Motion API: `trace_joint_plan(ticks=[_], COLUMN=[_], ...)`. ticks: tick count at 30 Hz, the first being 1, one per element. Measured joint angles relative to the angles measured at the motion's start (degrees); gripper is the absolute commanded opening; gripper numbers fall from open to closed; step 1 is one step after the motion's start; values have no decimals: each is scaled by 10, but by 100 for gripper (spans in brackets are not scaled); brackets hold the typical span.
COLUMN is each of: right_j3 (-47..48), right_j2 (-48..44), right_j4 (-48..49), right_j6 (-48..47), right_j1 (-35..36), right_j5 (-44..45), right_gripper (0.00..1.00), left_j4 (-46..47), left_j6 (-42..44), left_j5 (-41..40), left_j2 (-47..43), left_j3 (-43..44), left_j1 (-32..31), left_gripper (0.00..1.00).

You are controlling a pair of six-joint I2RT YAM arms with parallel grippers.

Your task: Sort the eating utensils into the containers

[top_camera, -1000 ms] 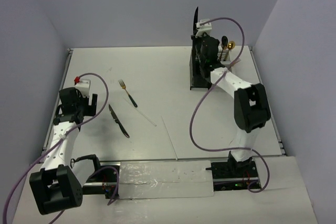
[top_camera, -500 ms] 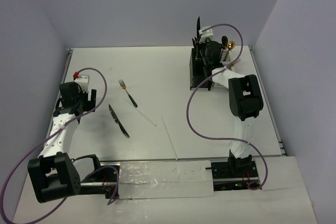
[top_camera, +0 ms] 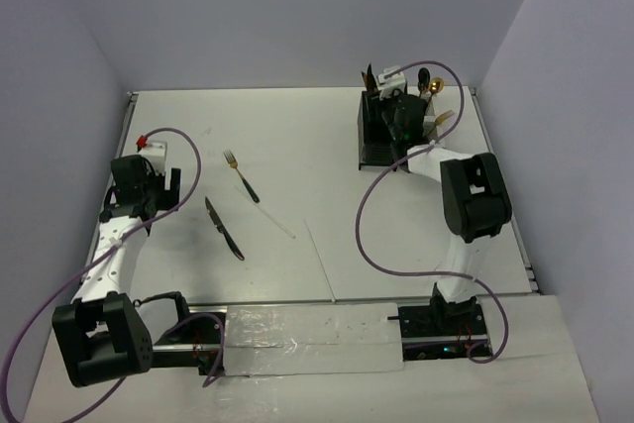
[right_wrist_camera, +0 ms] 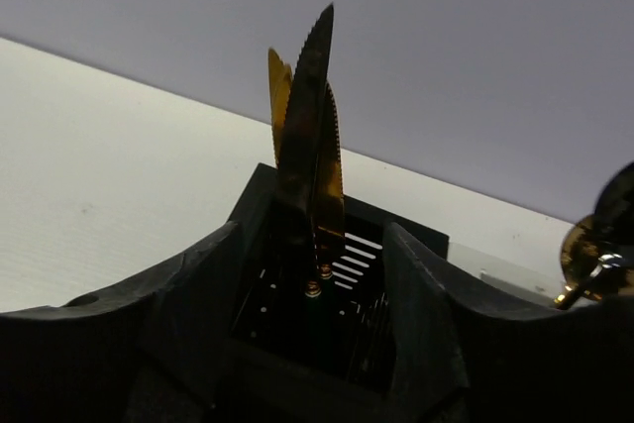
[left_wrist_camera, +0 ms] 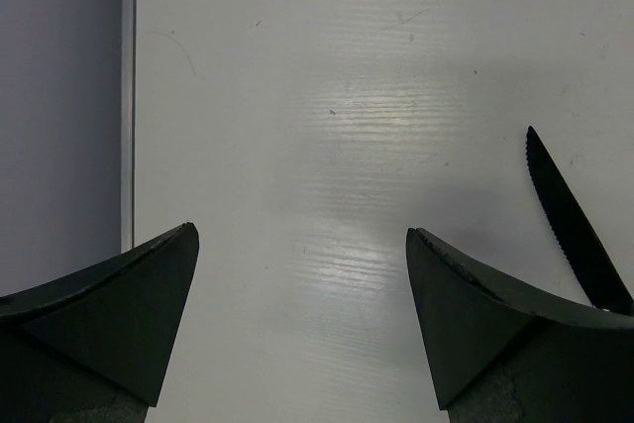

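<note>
Top view: your right gripper (top_camera: 396, 114) sits right over the black caddy (top_camera: 378, 146) at the far right of the table (top_camera: 297, 126), with a gold spoon (top_camera: 423, 78) standing just beside it. A fork (top_camera: 241, 174), a black knife (top_camera: 224, 229) and two white sticks (top_camera: 278, 224) lie loose mid-table. Your left gripper (top_camera: 149, 183) waits to the left of that knife.

Left wrist: the jaws are spread wide over bare table with nothing between them. Only the knife's serrated tip shows, at the right edge. When you go for it, slide right until the handle, not the blade, is centred between the jaws before you close.

Right wrist: the jaws stand apart on either side of the standing knives (right_wrist_camera: 309, 146), which sit blade-up in the caddy, a dark one in front of gold ones. Neither jaw seems to touch them, so the drop looks done. Lift straight up, keeping the jaws wide, so you don't snag a blade or tip the caddy
</note>
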Motion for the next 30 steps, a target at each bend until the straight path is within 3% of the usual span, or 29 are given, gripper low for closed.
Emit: trace_joint_plan(ticks=[6, 10, 13, 17, 21, 24, 30], right_j3=[-49, -50, -24, -10, -25, -38, -105], right_j2=[-118, -206, -260, -309, -331, -330, -354], right_j4=[5, -24, -104, -202, -269, -323, -384], right_j6=[31, 77, 140, 224, 269, 283, 317], right_j1=[2, 26, 66, 129, 213, 269, 299], right_j5=[26, 118, 176, 199, 227, 248, 268], right_gripper=[67, 67, 65, 64, 64, 64, 64], left_j4=[-67, -211, -269, -275, -295, -325, -350], left_j6=[0, 8, 6, -14, -25, -29, -45], left_j5=[43, 161, 216, 162, 119, 107, 107], left_j2=[-22, -23, -26, 10, 125, 203, 231], left_j3=[19, 125, 217, 264, 245, 212, 216], left_j1=[0, 0, -28, -171, -292, -313, -312], left_gripper=[94, 97, 95, 90, 89, 93, 96])
